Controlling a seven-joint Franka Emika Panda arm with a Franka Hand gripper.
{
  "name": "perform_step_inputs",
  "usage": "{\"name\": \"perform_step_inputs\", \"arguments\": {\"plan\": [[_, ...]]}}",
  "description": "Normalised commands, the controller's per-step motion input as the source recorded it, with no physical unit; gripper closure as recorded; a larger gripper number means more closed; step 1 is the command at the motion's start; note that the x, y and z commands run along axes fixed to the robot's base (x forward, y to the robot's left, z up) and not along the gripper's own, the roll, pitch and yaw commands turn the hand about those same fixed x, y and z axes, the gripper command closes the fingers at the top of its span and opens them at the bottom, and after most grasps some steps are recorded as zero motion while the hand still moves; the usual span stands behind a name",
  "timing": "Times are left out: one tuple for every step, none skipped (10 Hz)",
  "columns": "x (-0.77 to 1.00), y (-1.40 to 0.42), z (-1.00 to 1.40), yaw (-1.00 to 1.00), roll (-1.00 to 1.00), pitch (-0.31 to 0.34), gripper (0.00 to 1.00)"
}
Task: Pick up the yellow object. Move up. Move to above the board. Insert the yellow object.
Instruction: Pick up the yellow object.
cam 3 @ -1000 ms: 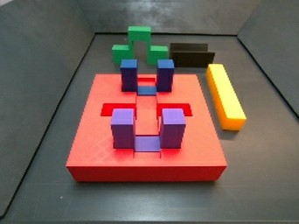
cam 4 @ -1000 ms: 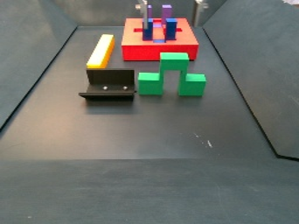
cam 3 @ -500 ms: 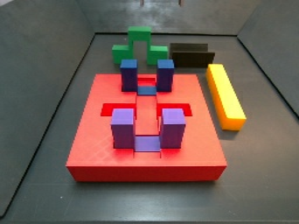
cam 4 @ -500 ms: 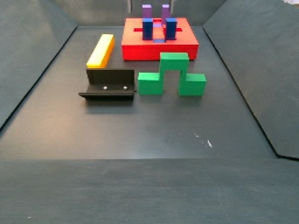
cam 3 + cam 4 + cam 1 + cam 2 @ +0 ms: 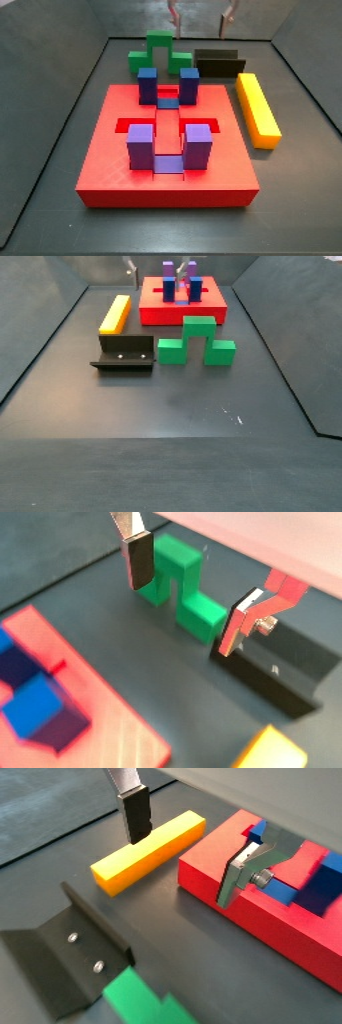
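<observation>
The yellow object (image 5: 257,108) lies flat on the floor beside the red board (image 5: 120,165), which bears blue-purple blocks. It also shows in a side view (image 5: 116,314) and a wrist view (image 5: 147,853); in another wrist view only its end (image 5: 274,752) shows. The board shows too (image 5: 207,311) (image 5: 274,903) (image 5: 80,707). My gripper (image 5: 197,12) (image 5: 151,268) is open and empty, high above the far end of the floor. In the wrist views it hangs over the green block (image 5: 189,590) and between bar and board (image 5: 187,843). One finger (image 5: 135,813) hangs over the bar.
A green stepped block (image 5: 160,52) (image 5: 197,344) (image 5: 181,582) stands behind the board. The dark fixture (image 5: 221,60) (image 5: 127,351) (image 5: 67,953) (image 5: 281,667) stands at the bar's far end. Grey walls close in the floor on the sides.
The gripper's fingers have come down further into view at the top of both side views. The bar, board and blocks have not moved.
</observation>
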Motion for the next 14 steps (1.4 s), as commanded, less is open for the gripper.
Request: {"name": "perform_step_inputs", "arguments": {"plan": [[1.00, -0.41, -0.45, 0.00, -0.02, 0.000, 0.00], [1.00, -0.40, -0.47, 0.00, -0.01, 0.000, 0.00], [1.00, -0.36, -0.54, 0.00, 0.00, 0.010, 0.00], [1.00, -0.28, -0.67, 0.00, 0.03, 0.090, 0.00], [1.00, -0.12, -0.61, 0.00, 0.26, 0.164, 0.00], [0.99, -0.03, -0.31, 0.00, 0.40, 0.189, 0.00], [0.88, -0.01, -0.13, 0.00, 0.46, 0.219, 0.00], [0.66, -0.27, 0.00, 0.00, 0.44, 0.274, 0.00], [0.01, -0.06, 0.00, 0.00, 0.06, 0.021, 0.00], [0.00, 0.00, -0.07, 0.00, 0.00, 0.000, 0.00], [0.53, -0.44, -0.44, 0.00, 0.00, -0.059, 0.00], [0.80, -0.53, -0.47, 0.00, 0.00, -0.056, 0.00], [0.73, -0.53, -0.39, 0.00, 0.00, -0.089, 0.00], [0.67, -0.48, -0.29, 0.00, 0.00, -0.079, 0.00]]}}
